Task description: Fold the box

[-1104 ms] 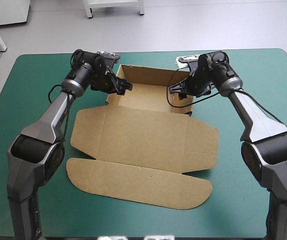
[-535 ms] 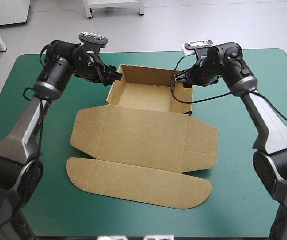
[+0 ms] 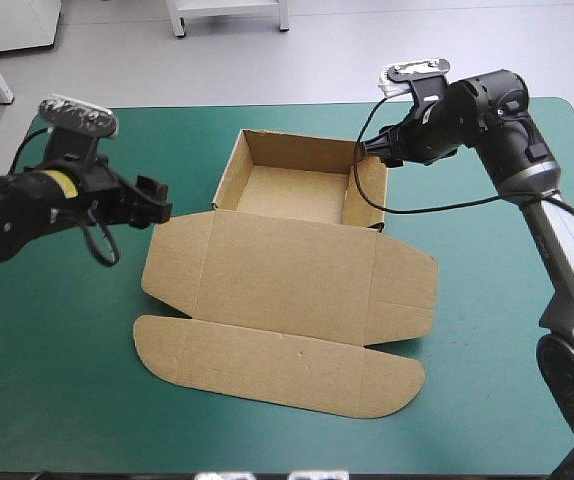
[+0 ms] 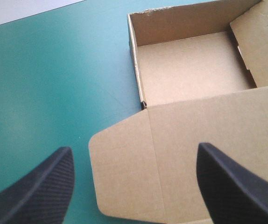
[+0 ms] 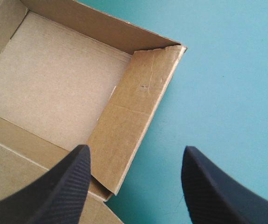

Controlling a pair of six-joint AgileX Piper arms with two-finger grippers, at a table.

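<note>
Found the box (image 3: 297, 270) on the teal-green table (image 3: 67, 330), at its middle and reaching toward the far edge. Saw it standing as an open tray (image 3: 292, 190) with all four walls raised, the lid (image 3: 287, 265) lying flat on the table on the near side. Noted a side flap (image 3: 172, 255) spread flat at each end of the lid, and a long rounded flap (image 3: 277, 365) lying flat closest to the table's near edge.

Found the left jaws spread wide and holding nothing. Placed them, from the high view, to the left of the box, near the lid's left side flap but apart from it, pointing toward the board. Saw, in the left wrist view, the black fingers (image 4: 40, 186) well apart, one over bare table and the other over the lid. Made out the left side flap and the tray's near left corner ahead, between the two.

Found the right jaws spread as well, and empty. Placed them, from the high view, at the tray's far right corner, above the right wall (image 3: 367, 195). Saw, in the right wrist view, one finger over the tray's inside by the foot of that wall and the other over bare table outside the box, with the wall ahead between them. Noted its inner panel leaning slightly into the tray. Noted that the finger outside the box did not touch the board, but could not tell whether the one over the tray's inside did.
</note>
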